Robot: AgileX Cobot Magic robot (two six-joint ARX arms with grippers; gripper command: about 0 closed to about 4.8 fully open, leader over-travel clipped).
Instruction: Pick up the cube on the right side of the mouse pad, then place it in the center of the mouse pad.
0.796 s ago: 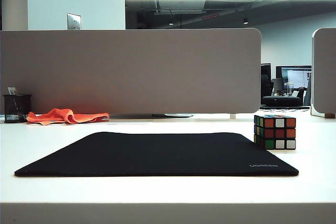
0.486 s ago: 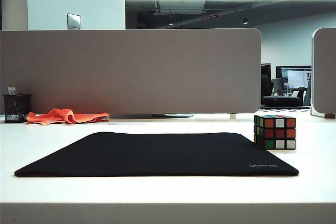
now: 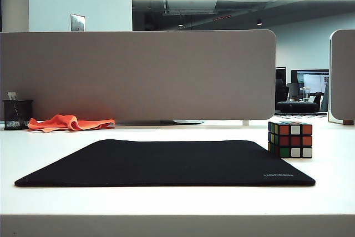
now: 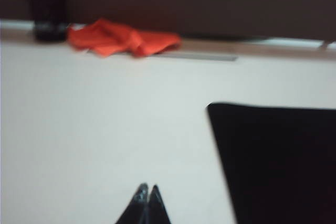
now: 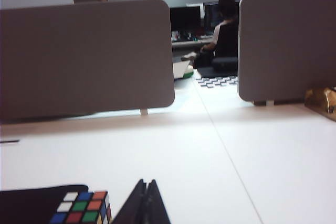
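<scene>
Two pincers hung over a white counter (image 3: 166, 198), neither holding anything. The left pincer (image 4: 146, 188) showed only in its own wrist view, its dark fingertips pressed together above bare counter, just beside the near left corner of the mouse pad (image 4: 278, 161) and apart from it. The right pincer (image 5: 146, 183) likewise had its tips pressed together, hovering high above the counter, well short of the cube (image 5: 83, 209).

From the exterior camera neither arm was visible. The mouse pad (image 3: 166, 162), a large black mat with small grey lettering at its near right corner, lay flat in the middle of the counter with nothing on it. The cube (image 3: 290, 139) stood upright on the counter off the pad's far right corner, at the pad's edge; whether it touched the pad could not be told. Its facing side showed red, orange, white and green stickers.

At the far left of the counter, against a grey divider panel (image 3: 138, 73), a black mesh pen cup (image 3: 18, 114) stood beside a crumpled orange cloth (image 3: 69, 122). Both were well apart from the pad. The left wrist view was blurred, though the cloth (image 4: 123, 38) and cup (image 4: 48, 17) could still be made out.
</scene>
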